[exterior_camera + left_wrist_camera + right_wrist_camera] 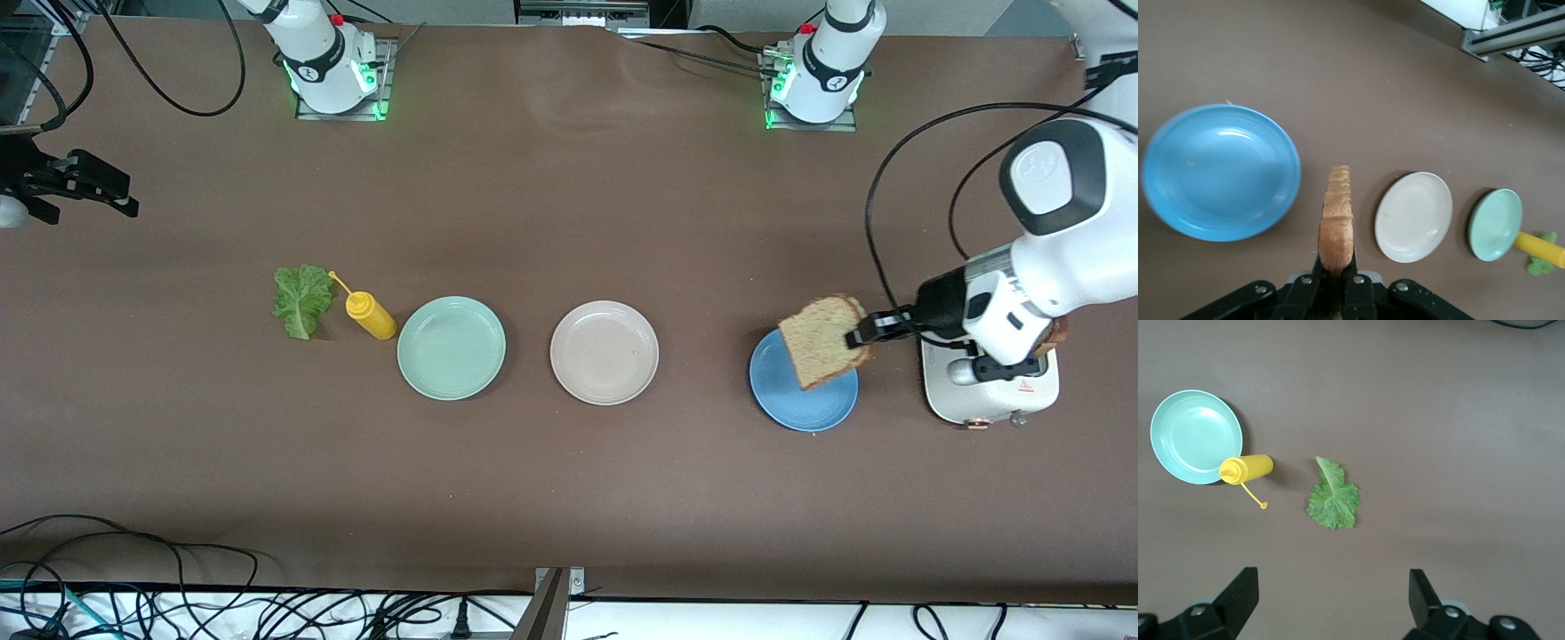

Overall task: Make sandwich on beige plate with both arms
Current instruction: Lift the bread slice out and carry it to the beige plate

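Over the round blue plate (803, 396), left gripper (861, 335) pinches the soft, crumbly brown bread slice (825, 340) by its edge; light squeeze only. Right gripper (1331, 593) waits spread above the limp lettuce leaf (1332, 499).

A yellow squeeze bottle (370, 316) stands upright on the brown tabletop (569, 178), its thin nozzle pointing toward the right arm's end of the tabletop. Just beside it, toward the tabletop's middle, sits a mint-green plate (452, 348), bare. A blue plate (800, 391) rests toward the left arm's end. Near that end edge stands a white toaster (987, 391). Black cables (178, 604) tangle along the edge nearest the front camera.
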